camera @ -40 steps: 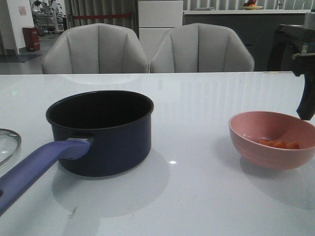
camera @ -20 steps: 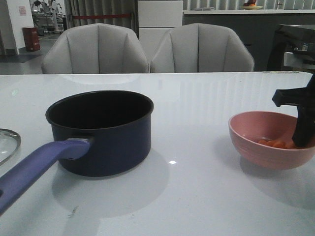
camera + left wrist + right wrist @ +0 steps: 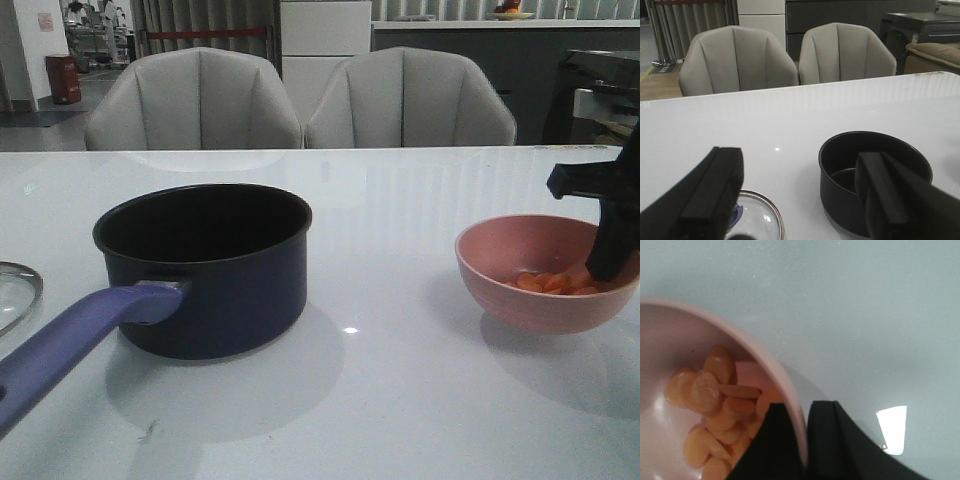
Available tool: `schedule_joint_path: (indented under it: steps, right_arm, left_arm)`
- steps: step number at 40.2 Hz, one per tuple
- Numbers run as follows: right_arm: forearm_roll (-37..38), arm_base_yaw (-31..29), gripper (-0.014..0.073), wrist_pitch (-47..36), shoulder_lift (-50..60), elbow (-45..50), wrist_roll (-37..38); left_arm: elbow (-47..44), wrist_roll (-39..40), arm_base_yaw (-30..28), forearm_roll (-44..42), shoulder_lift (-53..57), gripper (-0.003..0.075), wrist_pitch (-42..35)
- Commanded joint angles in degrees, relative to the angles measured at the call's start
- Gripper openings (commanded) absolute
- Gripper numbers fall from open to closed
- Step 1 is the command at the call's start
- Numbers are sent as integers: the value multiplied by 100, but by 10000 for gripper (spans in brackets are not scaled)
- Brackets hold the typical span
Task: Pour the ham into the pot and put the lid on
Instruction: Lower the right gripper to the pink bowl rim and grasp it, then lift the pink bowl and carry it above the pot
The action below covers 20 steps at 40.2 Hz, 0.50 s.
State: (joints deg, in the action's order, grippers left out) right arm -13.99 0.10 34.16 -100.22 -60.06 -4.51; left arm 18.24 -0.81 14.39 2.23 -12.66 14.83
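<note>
While my right gripper (image 3: 805,440) pinched the rim of the pink bowl (image 3: 540,275) at right of the front view, tilted, the ham (image 3: 550,283) lay inside; the pot (image 3: 205,265) stood left of centre, the lid (image 3: 15,292) flat at the left edge, my left gripper (image 3: 795,195) spread wide

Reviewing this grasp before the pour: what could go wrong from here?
1. The right hand pinches only the thin rim of the pink round bowl, one finger inside, one outside. The bowl may pivot or slip when lifted.
2. The orange-pink ham pieces lie loose by the gripped rim, so a sudden tilt could spill them onto the white table short of the dark navy saucepan.
3. The saucepan's purple-blue handle sticks out toward the robot and could be knocked.
</note>
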Motion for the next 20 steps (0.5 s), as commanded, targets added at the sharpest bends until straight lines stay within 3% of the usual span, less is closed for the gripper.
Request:
schedule_joint_path:
  steps: [1, 10, 20]
  right_arm:
    - [-77, 62, 139, -296, 431, -203, -77]
    - [-77, 664, 139, -1459, 1414, -203, -289]
    - [9, 1848, 139, -3010, 1852, -229, -950]
  left_arm:
    - [143, 16, 38, 18, -42, 522, -444]
    - [143, 16, 38, 18, -42, 522, -444]
    - [143, 16, 38, 39, -42, 522, -444]
